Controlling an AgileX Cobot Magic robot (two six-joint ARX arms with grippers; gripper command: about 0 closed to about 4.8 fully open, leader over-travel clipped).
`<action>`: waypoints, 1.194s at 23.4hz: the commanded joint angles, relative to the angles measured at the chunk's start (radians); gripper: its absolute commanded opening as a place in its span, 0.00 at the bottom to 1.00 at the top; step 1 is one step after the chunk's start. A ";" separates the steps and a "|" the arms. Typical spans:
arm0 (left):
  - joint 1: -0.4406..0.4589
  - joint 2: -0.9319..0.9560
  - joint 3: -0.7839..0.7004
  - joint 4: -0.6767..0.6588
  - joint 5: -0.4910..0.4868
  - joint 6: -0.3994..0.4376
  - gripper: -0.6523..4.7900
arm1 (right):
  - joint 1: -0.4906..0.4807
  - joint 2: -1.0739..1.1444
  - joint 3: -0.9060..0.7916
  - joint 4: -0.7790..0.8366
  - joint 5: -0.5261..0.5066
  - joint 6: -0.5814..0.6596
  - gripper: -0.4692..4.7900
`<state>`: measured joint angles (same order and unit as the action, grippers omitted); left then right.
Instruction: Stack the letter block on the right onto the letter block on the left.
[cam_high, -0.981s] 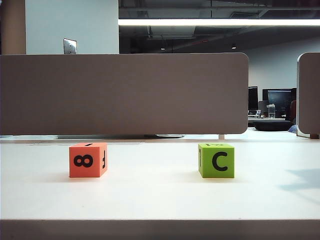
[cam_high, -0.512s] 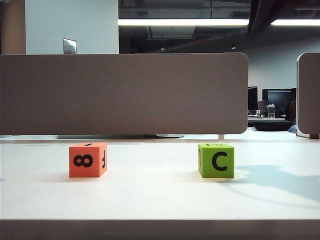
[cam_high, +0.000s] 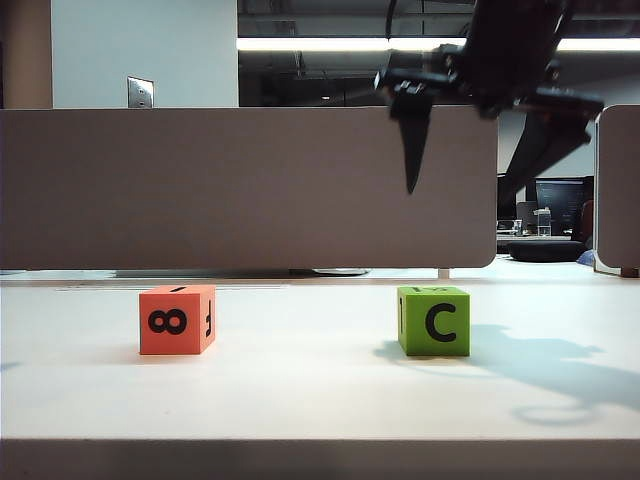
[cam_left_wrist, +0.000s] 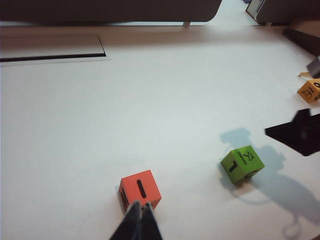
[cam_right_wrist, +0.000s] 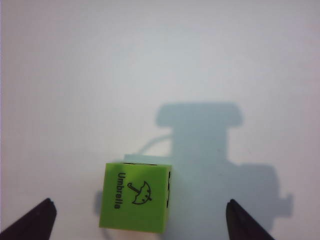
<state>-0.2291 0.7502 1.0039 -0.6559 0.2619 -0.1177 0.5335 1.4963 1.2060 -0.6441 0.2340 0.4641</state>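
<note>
The orange letter block (cam_high: 177, 319), marked 8, sits on the left of the white table (cam_high: 320, 395), untouched. The left gripper (cam_left_wrist: 137, 220) hangs high above the table, its two fingers pressed together on nothing. Well apart to the right stands the green letter block (cam_high: 434, 320), marked C, an umbrella on its top. The right gripper (cam_high: 480, 150) hovers high over it, fingers spread wide and empty.

Right end effector (cam_right_wrist: 137, 217) raised, fingers spread wide, left end effector (cam_left_wrist: 138, 220) fingers pressed together
</note>
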 joint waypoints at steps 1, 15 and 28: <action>-0.018 -0.003 0.008 0.006 0.004 -0.006 0.11 | 0.008 0.043 0.007 0.016 0.000 0.043 1.00; -0.021 -0.002 0.009 0.003 0.005 -0.006 0.11 | 0.026 0.202 0.007 0.035 -0.029 0.068 1.00; -0.020 -0.002 0.009 -0.003 0.005 -0.002 0.11 | 0.026 0.246 0.006 0.040 -0.056 0.086 0.67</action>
<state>-0.2493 0.7509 1.0092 -0.6765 0.2619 -0.1242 0.5579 1.7458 1.2068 -0.6170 0.1783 0.5453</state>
